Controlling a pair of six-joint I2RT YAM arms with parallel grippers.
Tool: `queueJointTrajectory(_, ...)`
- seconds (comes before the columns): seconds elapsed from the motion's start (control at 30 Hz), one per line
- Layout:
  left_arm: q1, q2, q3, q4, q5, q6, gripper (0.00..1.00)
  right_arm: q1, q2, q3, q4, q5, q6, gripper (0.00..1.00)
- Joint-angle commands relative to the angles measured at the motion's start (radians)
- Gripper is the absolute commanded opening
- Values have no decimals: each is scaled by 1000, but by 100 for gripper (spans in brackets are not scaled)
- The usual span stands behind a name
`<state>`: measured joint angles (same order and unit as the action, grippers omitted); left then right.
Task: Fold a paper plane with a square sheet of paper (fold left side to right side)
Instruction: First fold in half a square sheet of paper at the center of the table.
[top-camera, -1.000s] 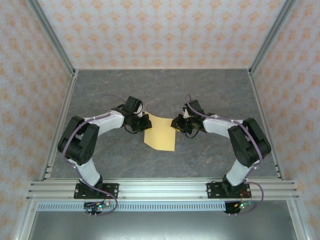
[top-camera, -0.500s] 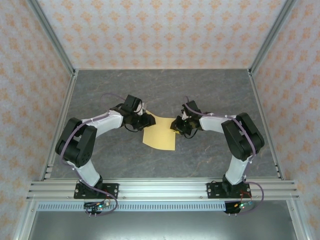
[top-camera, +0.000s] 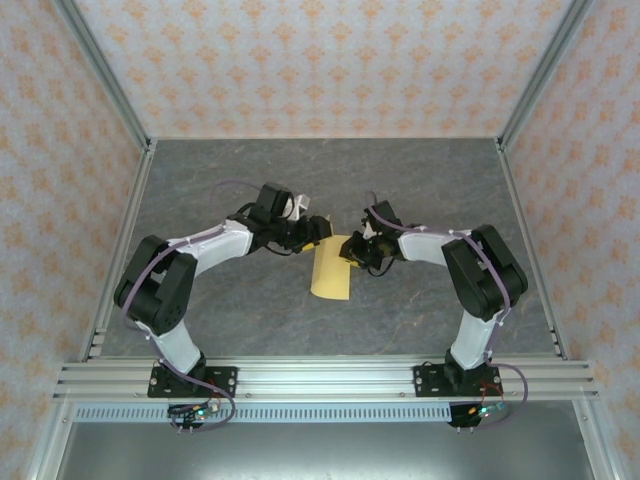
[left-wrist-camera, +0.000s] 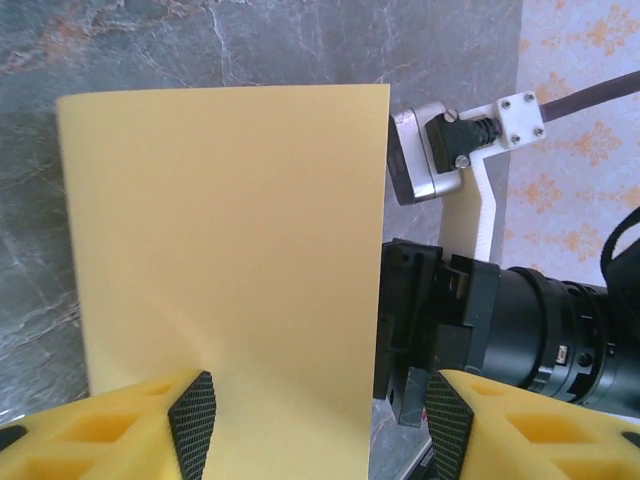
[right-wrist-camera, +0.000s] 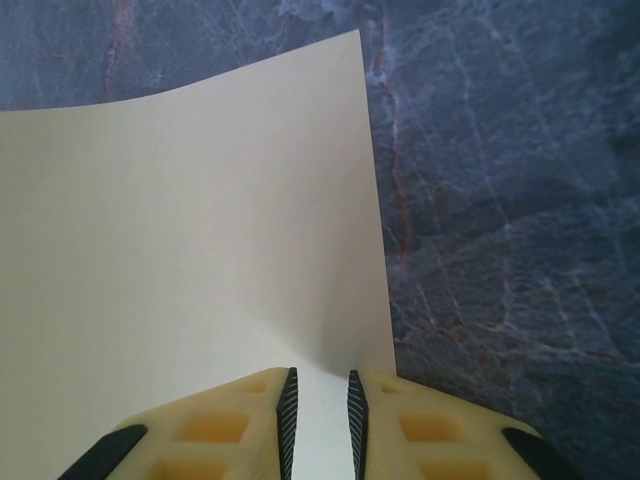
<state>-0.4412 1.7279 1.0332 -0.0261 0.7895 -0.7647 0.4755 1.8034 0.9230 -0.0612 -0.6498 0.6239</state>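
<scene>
The yellow-orange square sheet of paper lies on the grey tabletop as a narrow upright rectangle, its left side doubled over toward the right. My left gripper hovers over its far end. In the left wrist view the sheet bends over in a rounded curve at its left side and the left gripper is open, pads wide apart with nothing pinched. My right gripper sits on the sheet's right edge. In the right wrist view its jaws stand a narrow gap apart, tips on the paper, whose left part curves upward.
The right arm's black wrist sits close beside the sheet's right edge. Grey marbled tabletop surrounds the paper. Patterned walls enclose three sides, and an aluminium rail runs along the near edge.
My left gripper moved right across the sheet, carrying its left side over, and opened. The paper now shows about half its former width. The right gripper has stayed at the right edge.
</scene>
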Motion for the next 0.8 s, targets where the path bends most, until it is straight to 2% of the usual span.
queueJointTrajectory(0.0,-8,40,19,72,31,-40,61,-4,-39,-30,54,17,-6,27)
queueJointTrajectory(0.23,-12,71,22,95,28,-56,60,-51,-179,-84,95,47,8,45)
queueJointTrajectory(0.33,-13,79,21,101,26,-59,58,-67,-229,-117,138,22,25,51)
queueJointTrajectory(0.57,-16,87,18,89,11,-51,45,-67,-213,-185,433,-128,181,51)
queueJointTrajectory(0.77,-18,89,15,70,-4,-38,36,-40,-151,-154,468,-165,209,49)
